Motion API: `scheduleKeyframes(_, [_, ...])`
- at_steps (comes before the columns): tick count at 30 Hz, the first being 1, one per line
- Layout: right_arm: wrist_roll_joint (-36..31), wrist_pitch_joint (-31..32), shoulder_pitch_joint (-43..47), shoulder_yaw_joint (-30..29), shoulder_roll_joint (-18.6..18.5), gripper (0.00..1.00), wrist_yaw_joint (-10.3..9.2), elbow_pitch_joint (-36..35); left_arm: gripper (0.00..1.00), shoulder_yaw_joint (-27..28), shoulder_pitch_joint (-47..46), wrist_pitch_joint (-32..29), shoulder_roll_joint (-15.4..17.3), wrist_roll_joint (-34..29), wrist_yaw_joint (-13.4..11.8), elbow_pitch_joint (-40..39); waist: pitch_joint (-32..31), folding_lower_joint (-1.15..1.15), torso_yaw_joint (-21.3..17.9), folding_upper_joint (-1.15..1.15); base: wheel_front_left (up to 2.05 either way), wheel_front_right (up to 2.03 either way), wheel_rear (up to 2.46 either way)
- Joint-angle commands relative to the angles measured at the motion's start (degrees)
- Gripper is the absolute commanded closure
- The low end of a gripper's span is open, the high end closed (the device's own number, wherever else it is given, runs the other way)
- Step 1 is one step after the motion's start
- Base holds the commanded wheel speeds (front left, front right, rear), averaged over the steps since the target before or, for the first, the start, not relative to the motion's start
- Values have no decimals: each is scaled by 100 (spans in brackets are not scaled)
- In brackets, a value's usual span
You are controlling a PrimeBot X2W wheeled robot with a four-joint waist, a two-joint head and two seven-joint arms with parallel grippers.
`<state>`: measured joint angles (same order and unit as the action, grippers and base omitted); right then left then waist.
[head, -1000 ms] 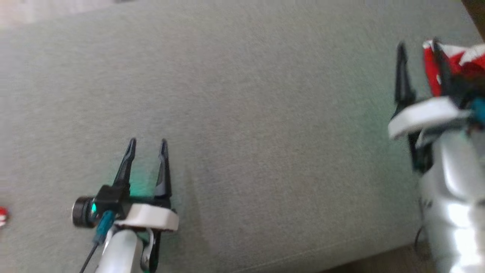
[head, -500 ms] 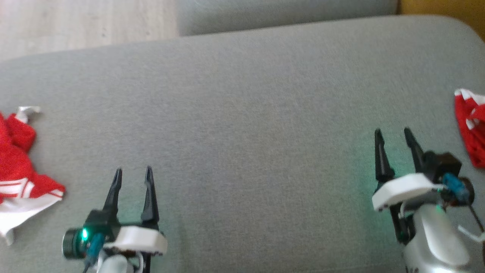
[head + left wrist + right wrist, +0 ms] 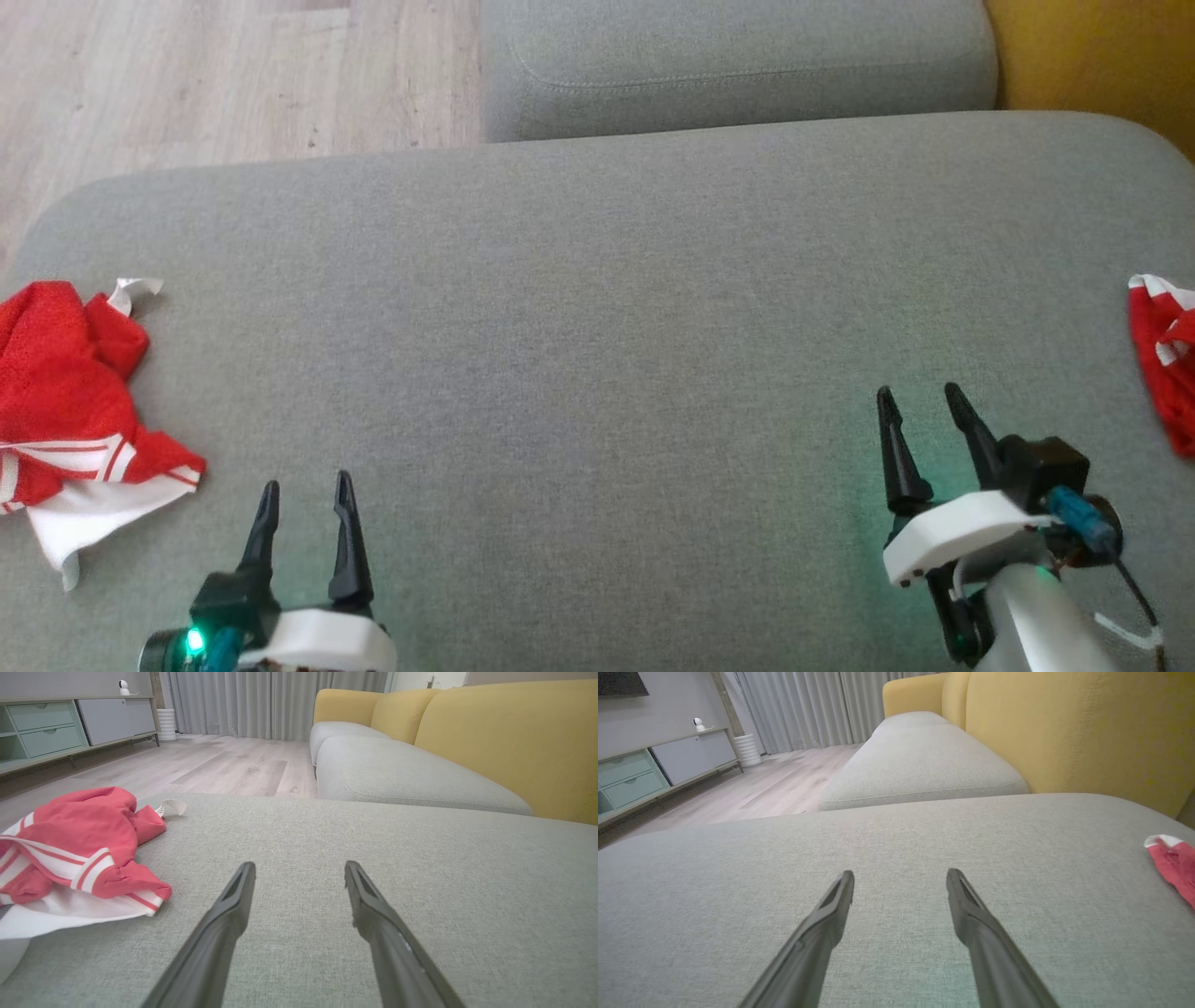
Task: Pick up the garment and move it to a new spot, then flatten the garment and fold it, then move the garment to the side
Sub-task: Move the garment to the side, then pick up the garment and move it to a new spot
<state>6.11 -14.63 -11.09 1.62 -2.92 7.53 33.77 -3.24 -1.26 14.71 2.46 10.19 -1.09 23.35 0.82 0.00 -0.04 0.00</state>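
Observation:
A crumpled red garment with white stripes [image 3: 70, 411] lies at the left edge of the grey cushion [image 3: 597, 308]; in the left wrist view the same garment [image 3: 79, 849] sits to the left of my fingers. A second red and white piece of cloth [image 3: 1162, 355] [image 3: 1174, 863] lies at the cushion's right edge. My left gripper [image 3: 306, 483] [image 3: 299, 868] is open and empty, low at the front left, to the right of the crumpled garment. My right gripper [image 3: 920, 394] [image 3: 900, 875] is open and empty at the front right, left of the second cloth.
Another grey seat cushion [image 3: 738, 65] lies beyond the near one, with a yellow sofa back [image 3: 1092, 65] at the far right. Pale wooden floor [image 3: 205, 84] shows at the upper left. A low cabinet with drawers [image 3: 51, 728] stands across the room.
The head camera has swung, so the whole picture has shifted and both cloths now show at the edges. The right gripper has drawn back from the red cloth on the right. Both grippers stay open.

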Motion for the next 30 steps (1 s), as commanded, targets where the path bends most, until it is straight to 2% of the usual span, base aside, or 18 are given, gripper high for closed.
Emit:
scheduleKeyframes(1, [59,-37,-116,173,3,0,-4,-198,0,248,-107,29,42,34,-31,-176,-19,0,16,0,0,0,0])
scheduleKeyframes(9, [60,-37,-108,210,3,0,-4,-186,0,232,-77,29,42,32,-12,-192,-11,0,140,0,0,0,0])
scheduleKeyframes(15, [94,-37,-80,287,3,0,-4,-187,0,180,-59,29,42,56,-31,-193,20,0,468,0,0,0,0])
scheduleKeyframes(20, [170,-37,-44,427,4,0,-4,-202,0,200,13,29,42,93,-69,-178,41,0,1007,0,0,0,0])
scheduleKeyframes(21, [208,-37,-50,488,4,0,-4,-211,0,248,45,29,42,98,-83,-179,67,0,1270,0,0,0,0])
scheduleKeyframes(25, [284,-37,-88,642,4,0,-4,-220,0,413,130,29,42,124,-102,-177,123,0,1803,0,0,0,0])
scheduleKeyframes(30, [367,-37,-146,876,4,0,-4,-207,0,709,281,29,42,192,-135,-167,152,0,2295,0,0,0,0])
